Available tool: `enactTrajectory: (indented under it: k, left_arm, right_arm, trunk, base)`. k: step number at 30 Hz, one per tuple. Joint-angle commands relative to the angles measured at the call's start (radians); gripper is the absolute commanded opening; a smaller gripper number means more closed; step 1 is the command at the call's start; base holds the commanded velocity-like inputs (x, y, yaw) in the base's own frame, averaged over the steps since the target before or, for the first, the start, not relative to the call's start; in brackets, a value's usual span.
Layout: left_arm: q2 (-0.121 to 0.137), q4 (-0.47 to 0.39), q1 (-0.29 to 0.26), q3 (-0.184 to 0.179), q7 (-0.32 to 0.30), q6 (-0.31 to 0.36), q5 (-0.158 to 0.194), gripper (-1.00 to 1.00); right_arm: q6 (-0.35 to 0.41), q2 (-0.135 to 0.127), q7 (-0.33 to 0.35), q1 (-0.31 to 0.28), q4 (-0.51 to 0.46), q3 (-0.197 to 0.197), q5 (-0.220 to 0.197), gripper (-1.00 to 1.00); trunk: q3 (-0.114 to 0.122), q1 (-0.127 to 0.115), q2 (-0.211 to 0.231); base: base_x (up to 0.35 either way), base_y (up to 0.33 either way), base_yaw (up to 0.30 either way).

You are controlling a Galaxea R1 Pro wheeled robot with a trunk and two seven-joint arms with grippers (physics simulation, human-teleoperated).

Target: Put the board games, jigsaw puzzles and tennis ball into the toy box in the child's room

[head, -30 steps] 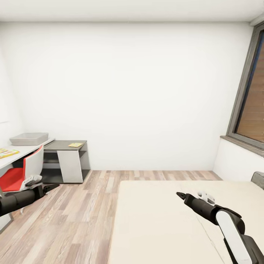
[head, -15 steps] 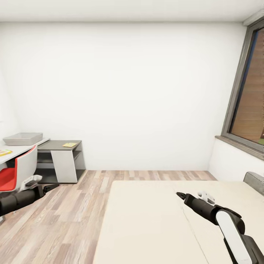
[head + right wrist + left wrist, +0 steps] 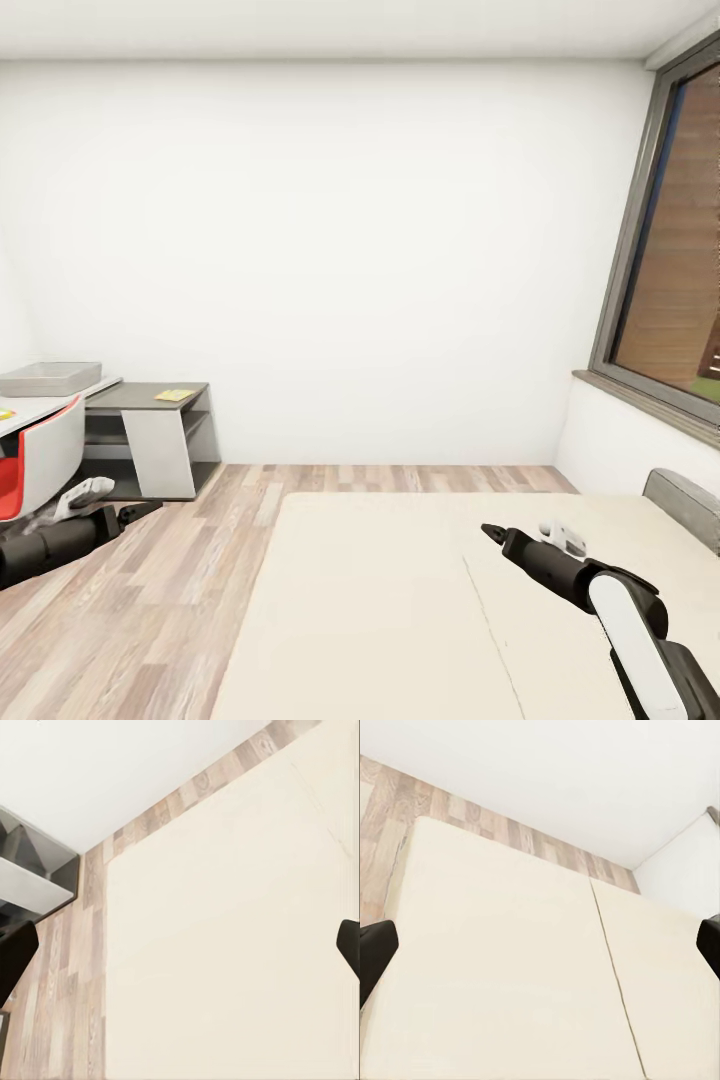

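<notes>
We carry nothing: our left gripper (image 3: 148, 510) and right gripper (image 3: 489, 531) both stand apart. The toy box (image 3: 50, 379) sits at the table's (image 3: 100, 386) far end, a jigsaw puzzle (image 3: 174, 395) on its lower section; packing looks barely begun.

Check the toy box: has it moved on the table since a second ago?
No. The toy box sits at the same end of the table, beside the lower dark section. Everything in the head view slid left together, so the camera moved sideways to the right.
</notes>
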Motion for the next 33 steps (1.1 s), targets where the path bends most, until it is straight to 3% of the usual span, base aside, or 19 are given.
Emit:
enactTrajectory:
  k: [1,33]
  left_arm:
    - [0.000,0.000,-0.001,0.001,-0.005,0.005,-0.003,1.00]
    - [0.000,0.000,-0.001,0.000,-0.004,0.005,-0.003,1.00]
  right_arm:
    - [0.003,0.000,-0.009,0.000,-0.001,0.000,-0.010,1.00]
    - [0.004,0.000,-0.009,0.000,0.000,0.000,-0.012,1.00]
  trunk:
    - [-0.001,0.000,-0.001]
    - [-0.001,0.000,-0.001]
  base:
    - [0.000,-0.302,0.000]
    - [0.000,-0.302,0.000]
